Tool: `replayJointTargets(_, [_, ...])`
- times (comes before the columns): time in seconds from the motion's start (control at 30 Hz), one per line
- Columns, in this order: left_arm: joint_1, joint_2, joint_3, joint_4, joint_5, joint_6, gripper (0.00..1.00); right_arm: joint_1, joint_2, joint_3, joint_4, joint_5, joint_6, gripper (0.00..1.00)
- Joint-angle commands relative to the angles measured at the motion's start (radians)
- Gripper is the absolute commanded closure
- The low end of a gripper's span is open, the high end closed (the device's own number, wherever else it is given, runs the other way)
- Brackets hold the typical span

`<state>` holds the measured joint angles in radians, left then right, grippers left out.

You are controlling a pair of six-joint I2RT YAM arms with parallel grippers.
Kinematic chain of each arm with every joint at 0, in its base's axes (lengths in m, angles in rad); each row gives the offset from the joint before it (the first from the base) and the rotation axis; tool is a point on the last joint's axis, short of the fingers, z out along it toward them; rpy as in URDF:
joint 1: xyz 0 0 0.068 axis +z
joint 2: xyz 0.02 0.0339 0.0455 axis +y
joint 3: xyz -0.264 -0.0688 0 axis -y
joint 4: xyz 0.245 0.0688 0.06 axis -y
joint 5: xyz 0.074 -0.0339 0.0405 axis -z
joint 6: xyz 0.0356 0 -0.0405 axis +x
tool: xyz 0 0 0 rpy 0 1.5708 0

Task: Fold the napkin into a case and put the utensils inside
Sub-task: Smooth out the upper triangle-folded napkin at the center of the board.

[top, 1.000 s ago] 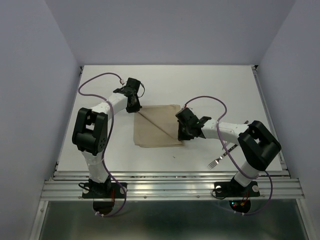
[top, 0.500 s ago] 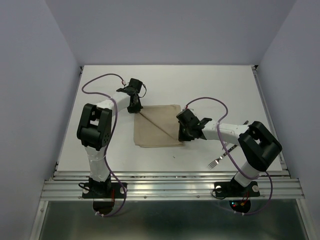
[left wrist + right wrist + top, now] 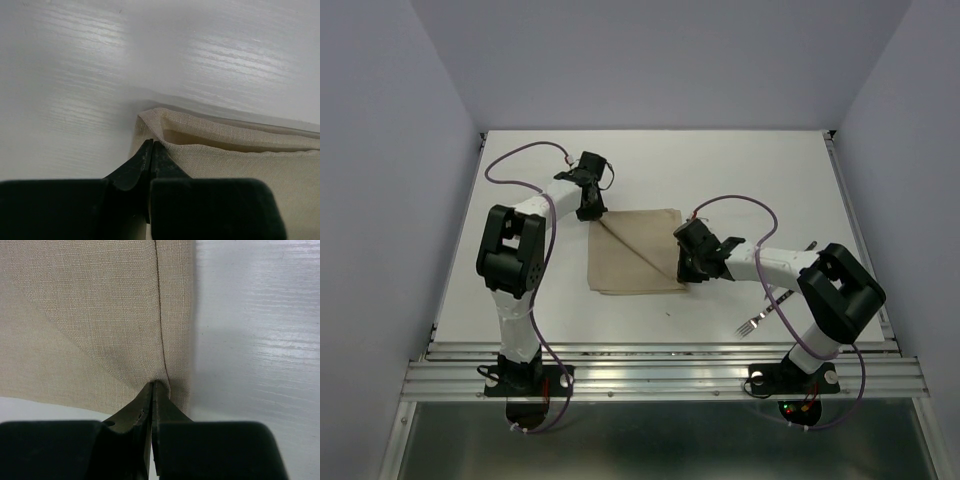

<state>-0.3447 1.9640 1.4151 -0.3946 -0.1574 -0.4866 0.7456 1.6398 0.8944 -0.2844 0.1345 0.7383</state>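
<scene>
The beige napkin [image 3: 635,255] lies folded in flat layers at mid-table, with a diagonal fold line across it. My left gripper [image 3: 593,213] is shut at its far-left corner; in the left wrist view the tips [image 3: 151,143] pinch the upper layer of the napkin [image 3: 240,165], which stands slightly lifted. My right gripper [image 3: 684,272] is shut on the near-right edge, and the napkin [image 3: 100,315] puckers at its tips [image 3: 153,384]. Of the utensils, one fork [image 3: 757,318] lies beside the right arm, its handle running under the arm. No narrow case shows.
The white table [image 3: 720,170] is enclosed by grey walls on three sides. A metal rail [image 3: 660,365] runs along the near edge between the arm bases. Purple cables loop above both arms.
My left gripper has shifted slightly toward the far side at the napkin's corner, and its elbow swung right. The right arm and the fork have stayed put.
</scene>
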Motion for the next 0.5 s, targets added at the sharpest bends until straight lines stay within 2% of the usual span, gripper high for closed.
replayJointTargets(0.0, [0.007,0.001,0.048,-0.029,-0.024,0.011,0.92,0.0,-0.018,-0.017,-0.018,0.031,0.003,0.96])
replayJointTargets(0.2, [0.007,-0.077,0.042,-0.046,-0.008,0.011,0.92,0.0,-0.026,-0.009,-0.022,0.033,0.001,0.96])
replayJointTargets(0.37, [0.007,-0.122,0.021,-0.027,0.064,0.008,0.92,0.0,-0.024,-0.008,-0.024,0.034,0.006,0.96])
replayJointTargets(0.43, [0.007,-0.105,0.025,-0.02,0.062,0.008,1.0,0.0,-0.024,-0.008,-0.024,0.033,0.007,0.96])
replayJointTargets(0.47, [0.007,-0.094,0.031,-0.024,0.055,0.008,1.0,0.0,-0.023,-0.008,-0.022,0.033,0.007,0.96])
